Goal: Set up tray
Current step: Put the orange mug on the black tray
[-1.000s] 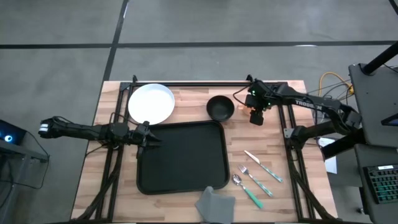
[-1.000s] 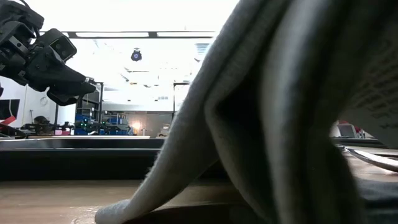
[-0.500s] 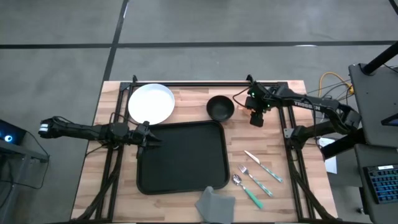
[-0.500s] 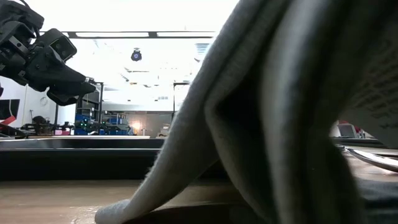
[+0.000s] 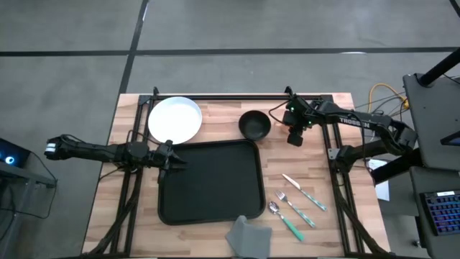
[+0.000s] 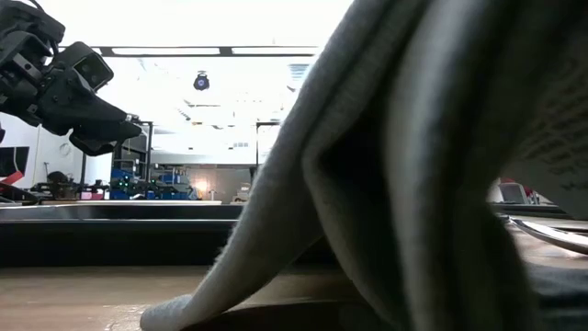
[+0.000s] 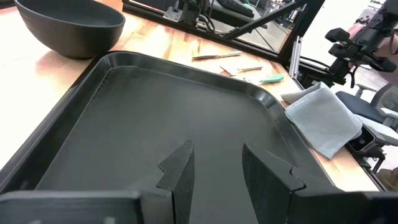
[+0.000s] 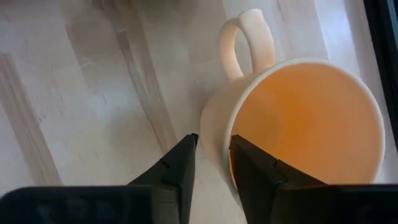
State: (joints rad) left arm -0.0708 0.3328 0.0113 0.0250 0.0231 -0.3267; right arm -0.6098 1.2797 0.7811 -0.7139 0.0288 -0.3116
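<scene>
The black tray [image 5: 208, 180] lies in the middle of the table. My left gripper [image 5: 172, 155] hovers open over its left rim, and in the left wrist view nothing lies between the left gripper's [image 7: 217, 171] fingers. A cream mug with an orange inside [image 8: 298, 124] stands upright on the wood, right of the black bowl [image 5: 254, 125]. My right gripper [image 5: 294, 136] points steeply down over the mug and hides it in the high view. In its own wrist view my right gripper [image 8: 213, 165] is closing on the mug's wall. My right gripper is closing on the mug's wall [image 8: 214, 140] at the rim, a little way round from the handle [image 8: 249, 37]. One finger [image 8: 252, 171] is inside the cup and one finger [image 8: 177, 168] is outside. The fingers come from above, pointing steeply down. The mug stands upright on the table.
A white plate [image 5: 175, 119] sits at the far left, beyond the tray. A knife, fork and spoon [image 5: 295, 205] lie right of the tray. A grey folded napkin [image 5: 249, 236] lies at the near edge and fills most of the low view [image 6: 413, 165].
</scene>
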